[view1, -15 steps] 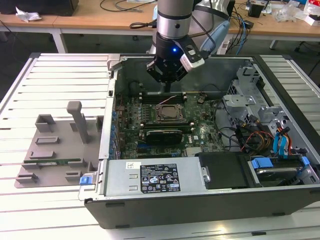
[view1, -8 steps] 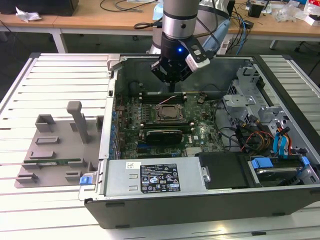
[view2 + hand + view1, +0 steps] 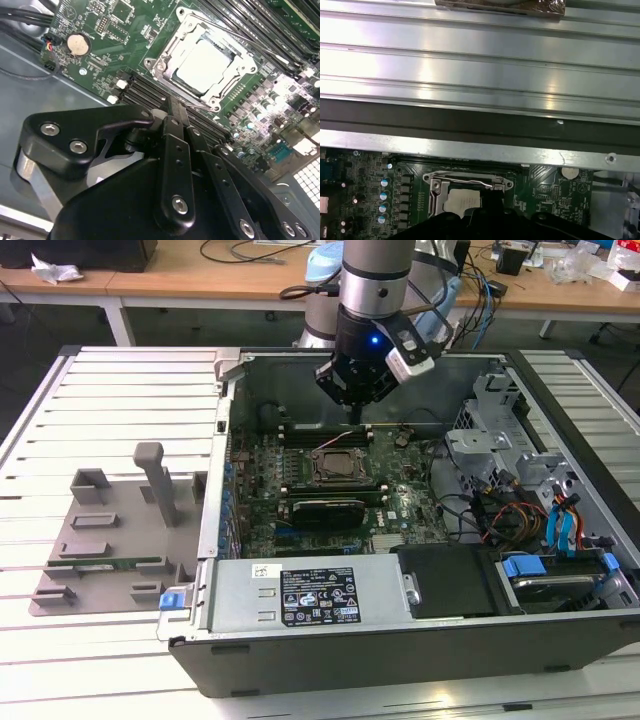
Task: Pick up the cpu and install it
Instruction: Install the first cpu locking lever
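Observation:
The cpu (image 3: 202, 67), a pale silver square chip, lies flat inside the metal socket frame (image 3: 163, 64) on the green motherboard (image 3: 400, 505). In the first wrist view the cpu (image 3: 462, 202) shows partly behind the black gripper body. My gripper (image 3: 357, 416) hangs above the board just behind the socket (image 3: 335, 468), inside the open computer case (image 3: 300, 660). In the second wrist view the gripper (image 3: 172, 107) has its fingers together, with nothing between them, a short way above the memory slots beside the socket.
A grey fixture tray (image 3: 110, 530) with upright posts sits on the slatted table at the exterior view's left. In the case are the power supply (image 3: 300, 595), a drive cage (image 3: 500, 440) and cables (image 3: 520, 520) on the right. A coin cell (image 3: 78, 44) sits on the board.

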Robot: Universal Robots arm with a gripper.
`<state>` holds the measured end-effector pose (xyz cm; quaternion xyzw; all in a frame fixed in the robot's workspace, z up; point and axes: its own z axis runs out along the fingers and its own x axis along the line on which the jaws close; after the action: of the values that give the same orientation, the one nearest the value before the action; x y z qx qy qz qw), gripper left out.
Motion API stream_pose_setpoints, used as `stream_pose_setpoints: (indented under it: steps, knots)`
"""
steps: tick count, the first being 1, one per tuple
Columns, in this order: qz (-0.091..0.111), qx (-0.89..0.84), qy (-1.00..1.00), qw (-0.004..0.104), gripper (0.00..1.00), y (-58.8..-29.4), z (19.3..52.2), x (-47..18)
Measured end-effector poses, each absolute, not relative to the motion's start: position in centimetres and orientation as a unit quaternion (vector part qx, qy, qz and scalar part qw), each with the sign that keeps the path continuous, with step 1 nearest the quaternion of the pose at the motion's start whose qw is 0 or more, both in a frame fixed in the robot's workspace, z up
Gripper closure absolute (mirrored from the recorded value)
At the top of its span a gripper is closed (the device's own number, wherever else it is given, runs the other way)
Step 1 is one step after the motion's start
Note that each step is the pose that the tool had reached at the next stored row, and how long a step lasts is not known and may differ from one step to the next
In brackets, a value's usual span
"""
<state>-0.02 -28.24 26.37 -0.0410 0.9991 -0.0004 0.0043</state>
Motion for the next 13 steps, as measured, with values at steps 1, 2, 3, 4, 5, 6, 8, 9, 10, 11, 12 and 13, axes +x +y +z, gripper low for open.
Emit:
stream_pose_setpoints:
  steps: [1,2,3,4,5,6,8,9,10,11,12,13]
  knots:
    - [0.0,-0.041,0.999,0.004,0.89,-28.2,26.4,0.1]
    - [0.0,-0.041,0.999,0.004,0.89,-28.2,26.4,0.2]
    - [0.0,-0.041,0.999,0.004,0.89,-28.2,26.4,0.4]
    - [0.0,-0.041,0.999,0.004,0.89,-28.2,26.4,0.6]
    - [0.0,-0.041,0.999,0.004,0.89,-28.2,26.4,0.8]
    - [0.0,-0.041,0.999,0.004,0.89,-28.2,26.4,1.2]
    - [-0.001,-0.041,0.999,0.002,0.89,-28.2,26.3,3.7]
    - [0.0,-0.041,0.999,0.002,0.89,-28.2,26.2,3.2]
    - [0.0,-0.041,0.999,0.002,0.89,-28.2,26.2,2.3]
    - [0.0,-0.041,0.999,0.002,0.89,-28.2,26.2,1.4]
    - [0.0,-0.041,0.999,0.002,0.89,-28.2,25.9,0.4]
    - [0.0,-0.041,0.999,0.002,0.89,-28.2,25.5,-0.6]
